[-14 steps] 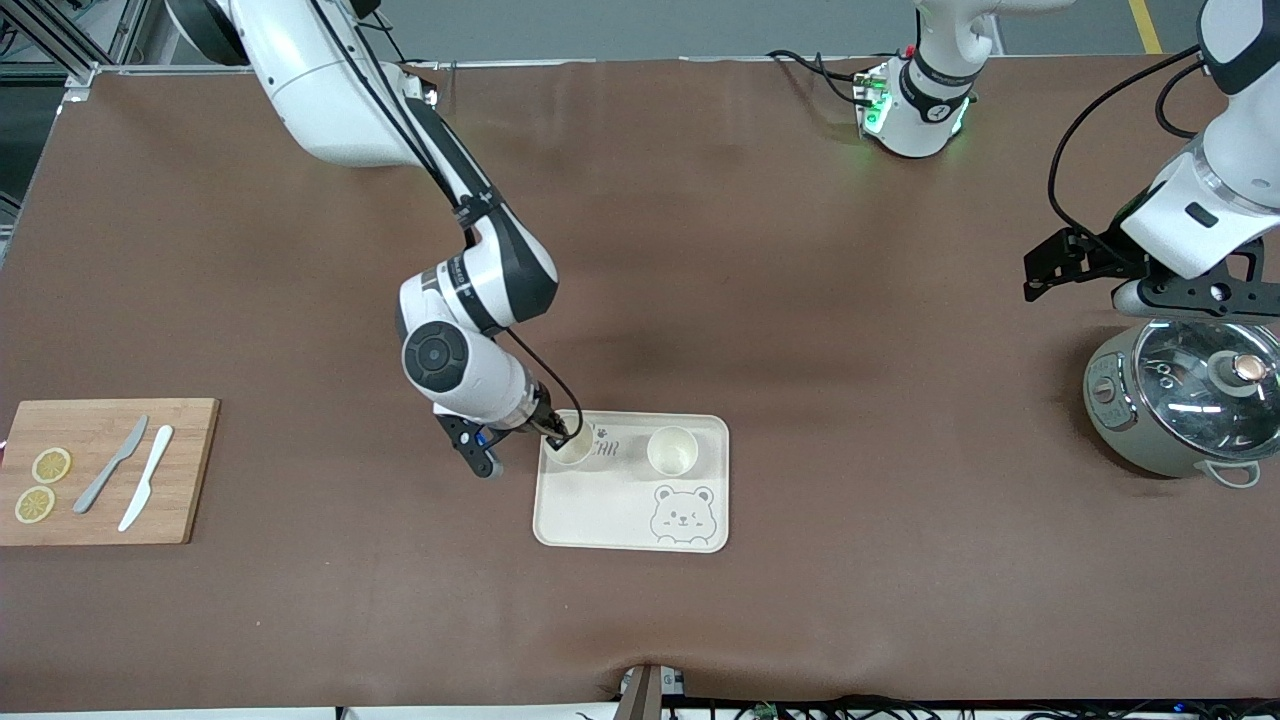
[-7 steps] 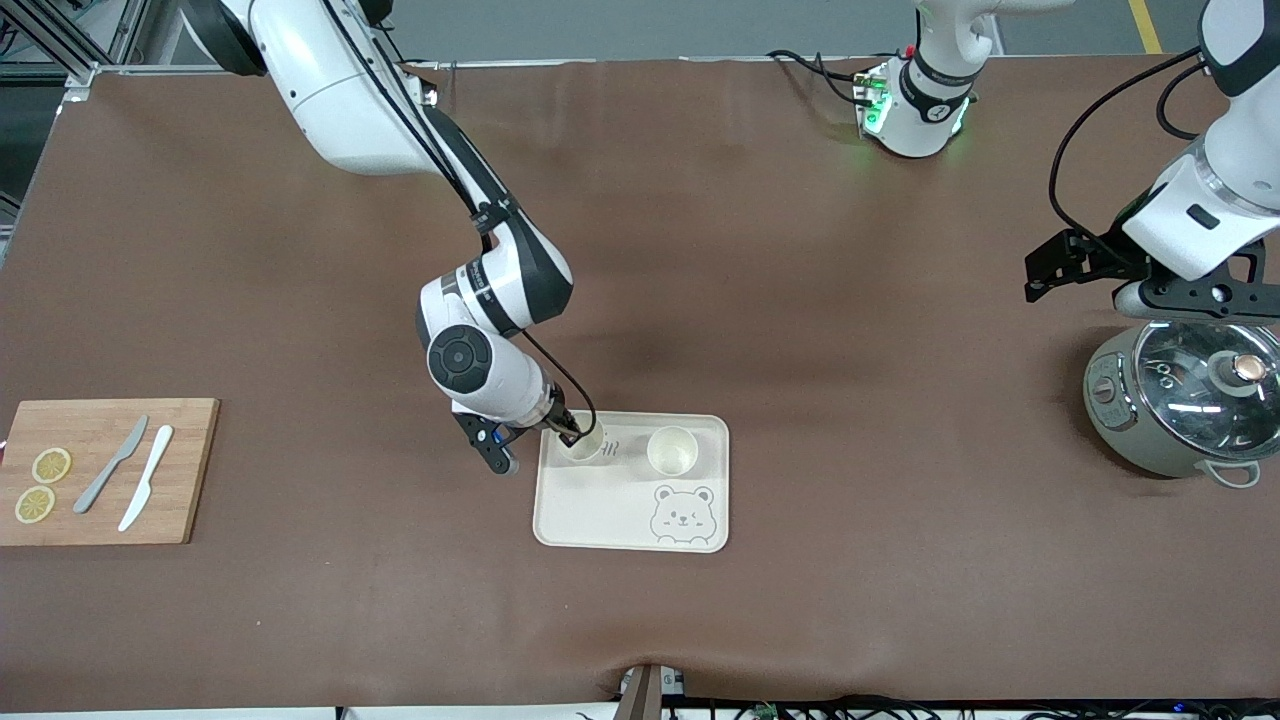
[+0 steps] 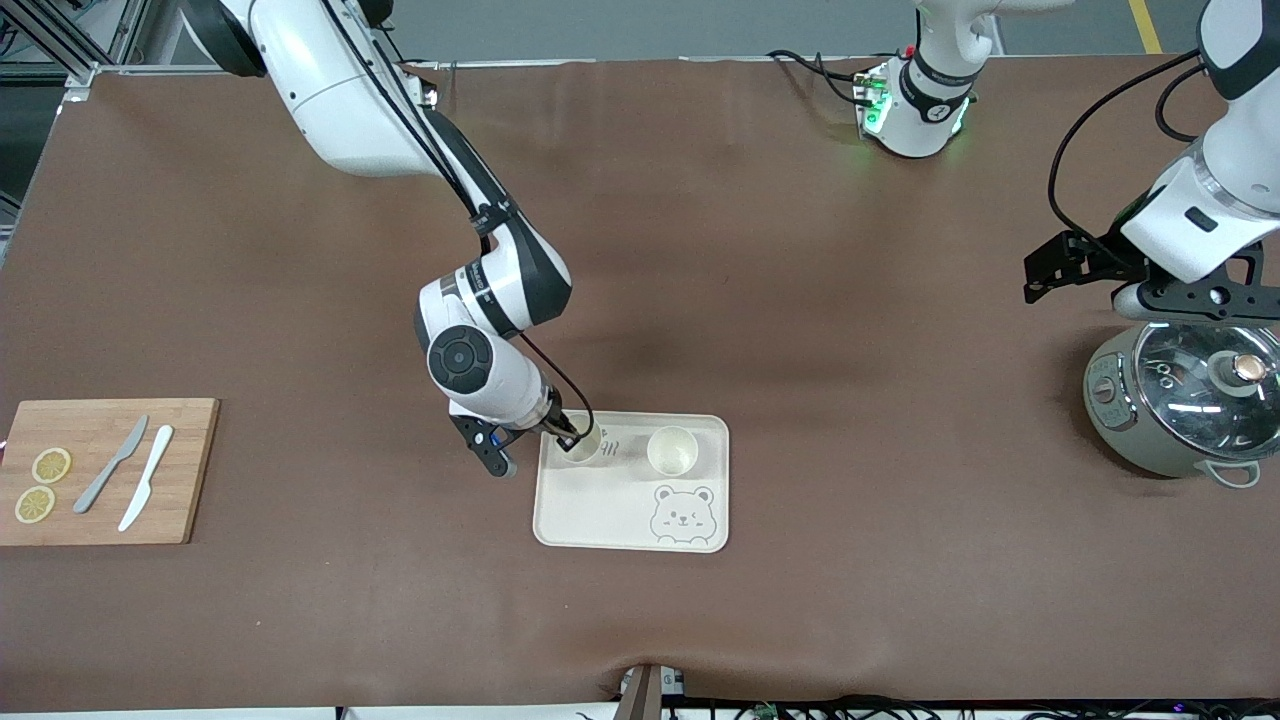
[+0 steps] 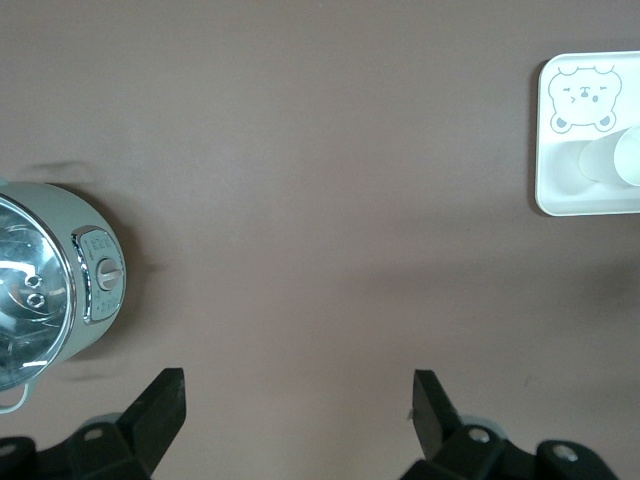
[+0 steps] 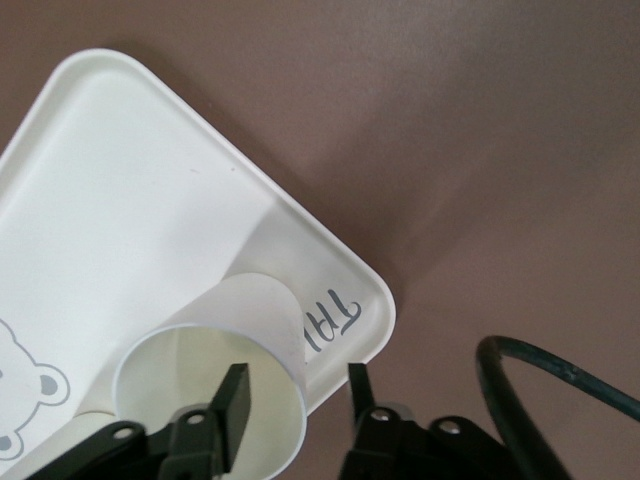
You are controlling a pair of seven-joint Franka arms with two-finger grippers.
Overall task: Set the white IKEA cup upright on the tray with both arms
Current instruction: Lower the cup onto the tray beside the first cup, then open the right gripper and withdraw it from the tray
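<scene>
Front view: your right gripper (image 3: 572,436) is sitting at the tray (image 3: 610,510) corner toward the right arm's end, opening around the rim of a white cup (image 3: 580,445) that is standing upright on the tray. In the right wrist view one finger (image 5: 232,400) is showing inside the cup (image 5: 215,385) and one outside the wall. A second cup (image 3: 671,450) is standing upright on the same tray, toward the left arm's end. The tray is lying near the middle of the counter. Your left gripper (image 4: 298,405) is waiting, jaws spread and holding nothing, over the counter beside the rice cooker (image 3: 1180,405).
</scene>
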